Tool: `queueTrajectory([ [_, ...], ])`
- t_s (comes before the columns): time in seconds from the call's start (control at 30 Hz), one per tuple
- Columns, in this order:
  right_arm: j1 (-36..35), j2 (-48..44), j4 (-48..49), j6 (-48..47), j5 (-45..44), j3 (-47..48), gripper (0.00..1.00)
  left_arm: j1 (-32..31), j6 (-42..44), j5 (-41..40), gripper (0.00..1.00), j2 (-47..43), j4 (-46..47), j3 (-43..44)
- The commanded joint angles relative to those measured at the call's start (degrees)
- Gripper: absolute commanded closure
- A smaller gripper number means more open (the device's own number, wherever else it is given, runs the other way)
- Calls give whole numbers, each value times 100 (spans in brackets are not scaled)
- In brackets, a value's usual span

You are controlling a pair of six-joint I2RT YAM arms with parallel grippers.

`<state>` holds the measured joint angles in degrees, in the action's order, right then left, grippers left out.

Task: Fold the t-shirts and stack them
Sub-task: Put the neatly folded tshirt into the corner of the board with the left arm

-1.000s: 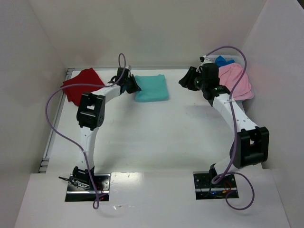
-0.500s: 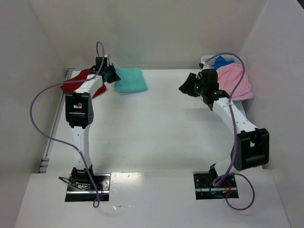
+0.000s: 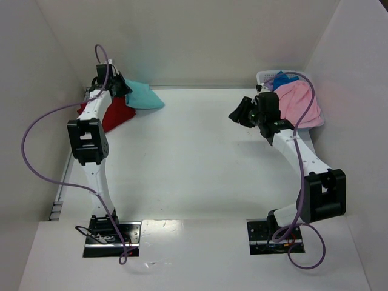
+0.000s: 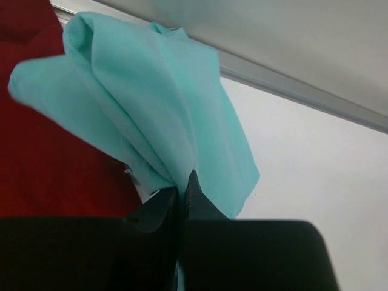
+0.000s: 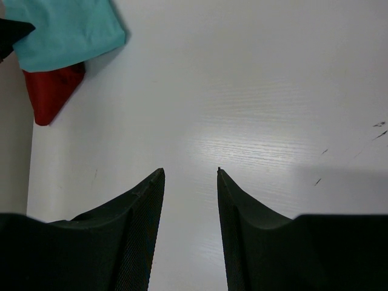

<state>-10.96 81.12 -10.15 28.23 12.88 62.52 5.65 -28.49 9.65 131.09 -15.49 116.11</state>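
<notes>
Pinching teal t-shirt (image 4: 151, 109) in left tool (image 4: 182, 182) — over dark red t-shirt (image 4: 48, 163), right tool (image 5: 189, 173) spread above table (image 5: 254, 91)

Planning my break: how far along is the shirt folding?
Done: the dark red t-shirt lies folded at far left. In hand: the left gripper pinches the teal t-shirt over it, not yet stacked. Left: the pink t-shirt and blue t-shirt sit in the basket; the right gripper is open, empty.

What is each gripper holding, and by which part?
The left gripper is shut on the teal shirt, pinching a bunched edge of the fabric, and the rest droops from it. The right gripper is open and holds nothing.
</notes>
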Motion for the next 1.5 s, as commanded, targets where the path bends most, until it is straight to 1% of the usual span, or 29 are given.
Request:
queueTrajectory([
  [0.0, 33, -220, 295, 122, 30, -117, 54, 59, 133, 72, 100, -461, 81, 166],
  [0.17, 33, -220, 356, 245, 30, -170, 54, 226, 133, 186, 100, -566, 81, 166],
  [0.3, 33, -220, 356, 297, 30, -170, 54, 550, 133, 292, 100, -830, 221, -193],
  [0.4, 33, -220, 409, 297, 30, -170, 54, 787, 133, 484, 100, -962, 283, -309],
  [0.53, 33, -167, 409, 297, 83, -170, 54, 990, 133, 704, 100, -1199, 336, -765],
  [0.7, 33, -105, 409, 297, 135, -117, 54, 1052, 133, 758, 100, -1427, 599, -1371],
  [0.97, 33, -53, 409, 297, 188, -65, 54, 1368, -112, 933, 100, -1867, 986, -2030],
  [1.1, 33, 0, 409, 297, 240, -65, 54, 1544, -280, 1135, 100, -1981, 1127, -2154],
  [1.47, 33, 53, 409, 245, 294, -65, 54, 1834, -280, 1083, 100, -2034, 1127, -2216],
])
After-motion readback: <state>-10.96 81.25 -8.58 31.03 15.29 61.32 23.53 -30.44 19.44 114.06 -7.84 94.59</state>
